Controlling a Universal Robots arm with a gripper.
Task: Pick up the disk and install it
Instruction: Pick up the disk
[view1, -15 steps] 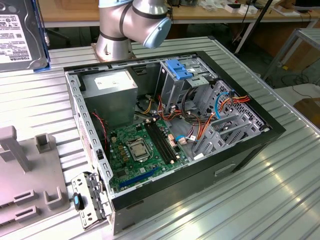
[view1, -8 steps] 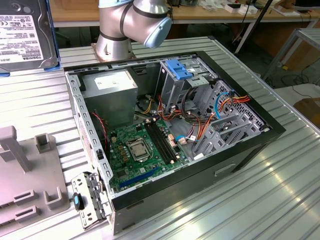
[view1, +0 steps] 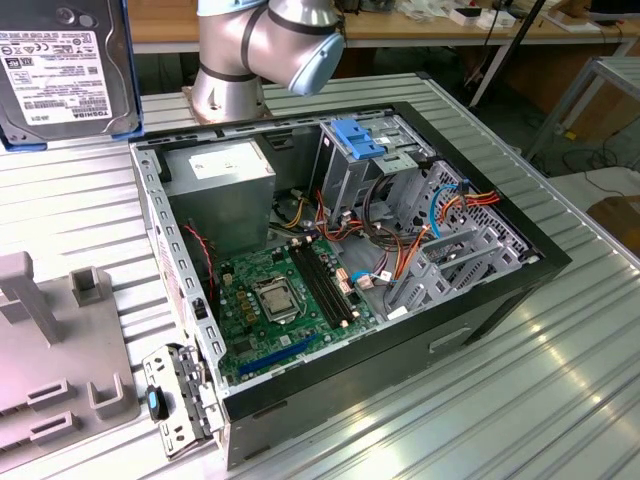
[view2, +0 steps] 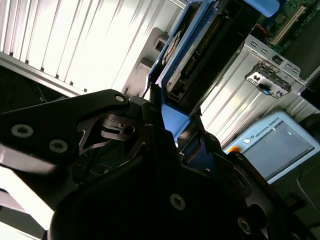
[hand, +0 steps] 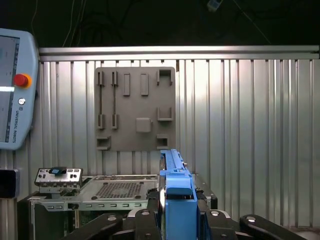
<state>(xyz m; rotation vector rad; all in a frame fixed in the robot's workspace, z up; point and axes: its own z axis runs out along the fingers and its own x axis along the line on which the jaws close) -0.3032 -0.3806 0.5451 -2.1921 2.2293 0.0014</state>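
Exterior view shows the ribbed metal table (view1: 560, 400), an open computer case (view1: 400, 355) lying on it, and the arm (view1: 270, 45) at the far side. The disk (view1: 65, 70) is at the exterior view's left, outside the case. In the first wrist view the gripper (hand: 178, 210) is clenched on its blue carrier (hand: 178, 192).

A ribbed metal table (view1: 560, 400) carries an open computer case (view1: 400, 365) and grey fixture plate (view1: 45, 365).
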